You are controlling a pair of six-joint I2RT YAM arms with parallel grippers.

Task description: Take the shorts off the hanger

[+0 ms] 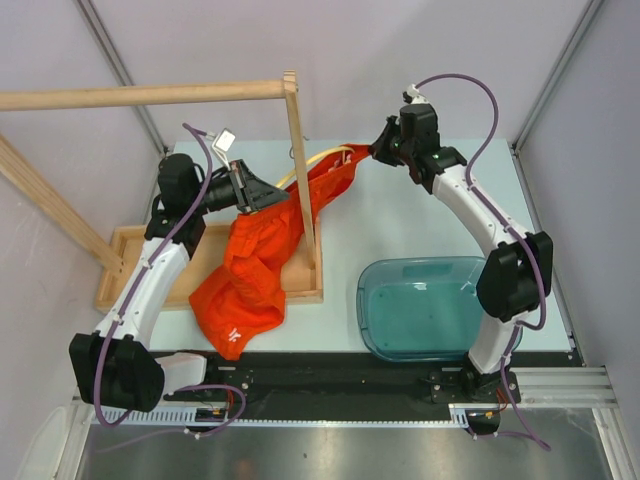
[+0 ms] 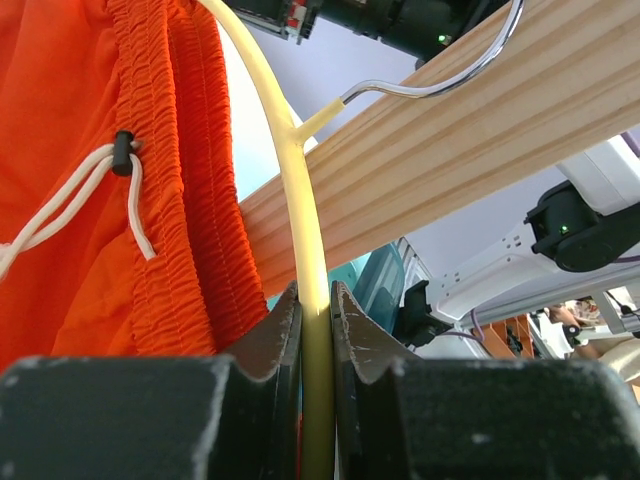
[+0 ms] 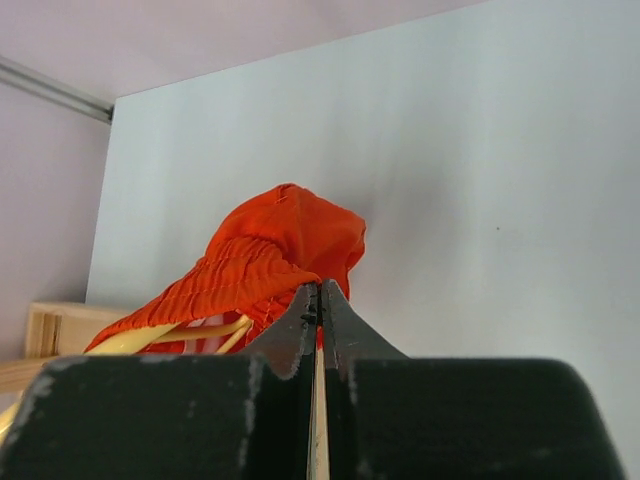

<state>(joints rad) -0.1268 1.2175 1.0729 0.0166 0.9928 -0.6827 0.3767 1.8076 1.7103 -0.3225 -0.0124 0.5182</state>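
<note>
The orange-red shorts (image 1: 255, 270) hang from the pale-yellow hanger (image 1: 330, 155) and drape down over the rack's base. In the left wrist view my left gripper (image 2: 315, 300) is shut on the hanger's yellow arm (image 2: 305, 220). The waistband and white drawstring (image 2: 80, 250) lie just to its left. The silver hook (image 2: 440, 85) is off the wooden rail (image 2: 450, 150). From above, my left gripper (image 1: 280, 195) is beside the rack's post. My right gripper (image 1: 373, 152) is at the waistband's right end. Its jaws (image 3: 320, 290) are shut, pinching the shorts' fabric (image 3: 270, 250) at the tips, with the hanger (image 3: 200, 333) just left of them.
The wooden rack has a horizontal rail (image 1: 140, 95), an upright post (image 1: 303, 170) and a tray-like base (image 1: 120, 270) at the left. A teal tub (image 1: 420, 305) stands at the front right, beside the right arm. White table surface lies behind the shorts.
</note>
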